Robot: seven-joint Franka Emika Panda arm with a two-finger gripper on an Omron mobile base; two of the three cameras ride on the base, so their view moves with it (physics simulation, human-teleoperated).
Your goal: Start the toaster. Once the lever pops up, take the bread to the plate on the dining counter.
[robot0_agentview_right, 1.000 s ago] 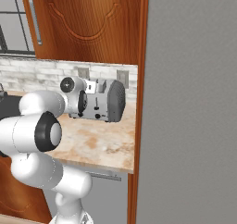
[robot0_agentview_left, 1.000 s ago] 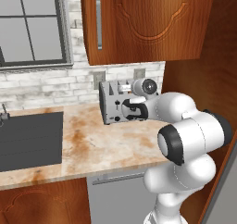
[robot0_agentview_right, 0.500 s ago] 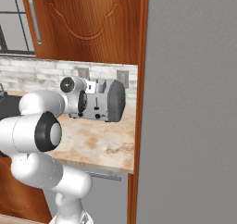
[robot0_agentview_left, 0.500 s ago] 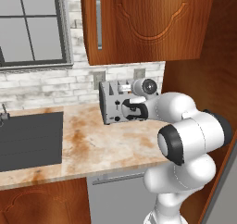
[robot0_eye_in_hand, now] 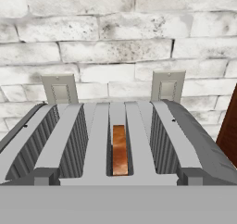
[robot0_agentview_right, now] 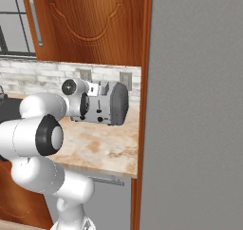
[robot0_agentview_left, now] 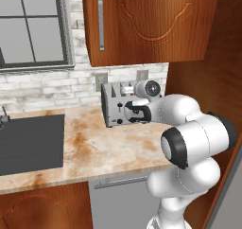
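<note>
Standing at the back of the marbled worktop (robot0_agentview_left: 94, 143) against the white brick wall (robot0_eye_in_hand: 115, 38), the toaster (robot0_agentview_left: 113, 110) has the bread (robot0_eye_in_hand: 120, 150) sunk in one of its middle slots, seen edge-on from the hand view. Robot's hand sits right at the toaster's front face, hiding part of it in both base views. Its jaws are spread wide and grip nothing.

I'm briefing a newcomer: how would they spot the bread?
On the marbled worktop under the wooden cabinet, a silver toaster stands before the brick wall. The bread sits sunk in a middle slot, the only brown thing among grey slots.
</note>
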